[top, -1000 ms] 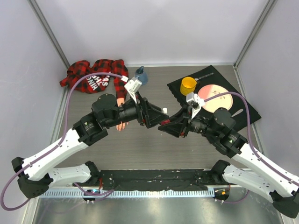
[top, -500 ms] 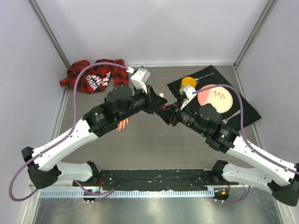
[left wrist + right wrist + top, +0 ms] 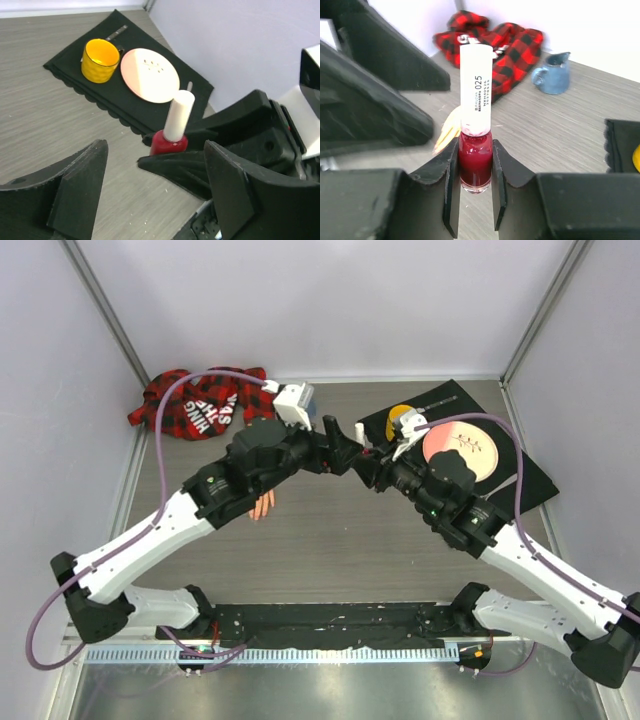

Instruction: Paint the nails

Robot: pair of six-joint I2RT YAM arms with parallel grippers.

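My right gripper [image 3: 475, 150] is shut on the small red polish bottle [image 3: 475, 162], held upright above the table with its white cap [image 3: 475, 90] on. My left gripper [image 3: 155, 192] is open; its fingers [image 3: 75, 195] stand wide apart just in front of the bottle [image 3: 169, 143] and touch nothing. In the top view the two grippers [image 3: 345, 450] [image 3: 370, 464] meet tip to tip at mid-table. The peach mannequin hand [image 3: 262, 505] lies under my left arm, with its plaid sleeve [image 3: 200, 405] at the back left. The nails are too small to make out.
A black mat [image 3: 520, 475] at the right holds a yellow cup [image 3: 400, 420] and a pink plate [image 3: 462, 450]. A small blue jug [image 3: 552, 75] stands near the sleeve. White walls enclose the table on three sides.
Both grippers have moved toward the back, staying tip to tip. The right one has kept hold of the bottle. The left gripper now stands open in front of it.
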